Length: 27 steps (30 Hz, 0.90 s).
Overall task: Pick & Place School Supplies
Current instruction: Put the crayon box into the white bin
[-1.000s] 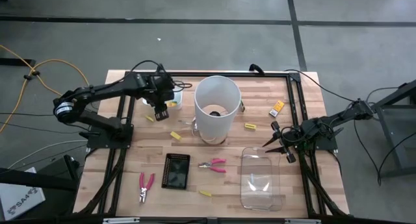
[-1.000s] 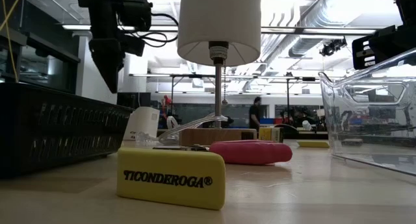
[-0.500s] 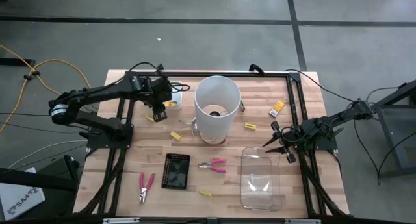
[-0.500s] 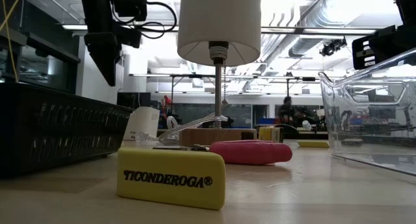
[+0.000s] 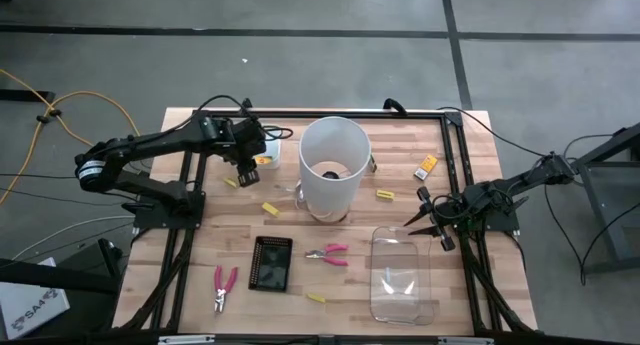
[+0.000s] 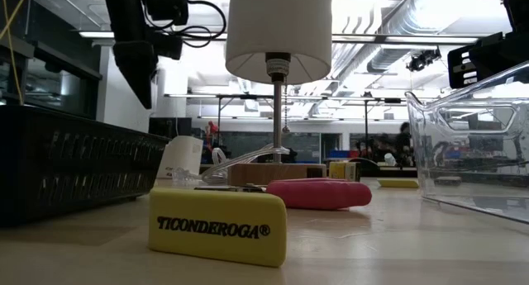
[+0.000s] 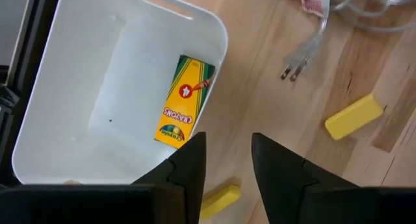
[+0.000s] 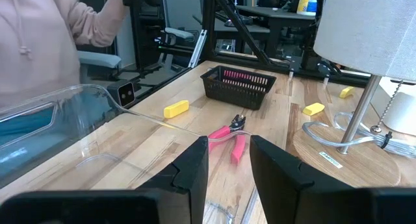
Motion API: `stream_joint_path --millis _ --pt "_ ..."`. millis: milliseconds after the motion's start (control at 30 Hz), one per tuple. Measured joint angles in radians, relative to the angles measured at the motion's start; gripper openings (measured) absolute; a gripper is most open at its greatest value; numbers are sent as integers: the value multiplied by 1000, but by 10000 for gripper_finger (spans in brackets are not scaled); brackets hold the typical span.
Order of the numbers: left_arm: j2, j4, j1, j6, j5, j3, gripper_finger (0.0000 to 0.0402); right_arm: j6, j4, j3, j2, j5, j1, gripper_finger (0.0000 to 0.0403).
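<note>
Position decides this one — the left gripper (image 5: 247,168) hangs over the back-left part of the tabletop (image 5: 190,255), just at the near edge of the white bin (image 7: 84,87) that already holds a crayon box (image 7: 184,100), and its fingers stand apart with nothing between them. Directly beneath it, in the left wrist view, a yellow eraser (image 7: 220,200) peeks out between the fingertips, lying just outside the bin's wall with its long axis slanted across the gap between the fingers rather than along it; a straight drop and a close looks like the shortest next move. A second yellow eraser (image 5: 270,209) lies a little nearer the front, toward the white lamp (image 5: 330,165), also on the left arm's side. The right gripper (image 5: 424,214) waits raised at the right edge, beside the clear tub (image 5: 402,277), fingers parted and empty; in its wrist view the pink-handled pliers (image 8: 229,133) lie ahead of it, handles toward it, with the black basket (image 8: 239,86) beyond. Another pair of pink pliers (image 5: 224,285) sits at the front left, well apart from both arms — and one more eraser (image 6: 219,225) lies at the front edge. For the eraser by the bin, the left arm is plainly the nearer
</note>
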Motion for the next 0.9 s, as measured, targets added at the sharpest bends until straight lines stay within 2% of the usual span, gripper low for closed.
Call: stream_joint_path --millis 500,767,900 --pt "0 18 0 -3 0 0 117 0 0 0 0 0 0 105" --pt "0 18 0 -3 1 0 117 -150 12 0 0 1 0 105" --pt "0 18 0 -3 1 0 117 -155 12 0 0 1 0 105"
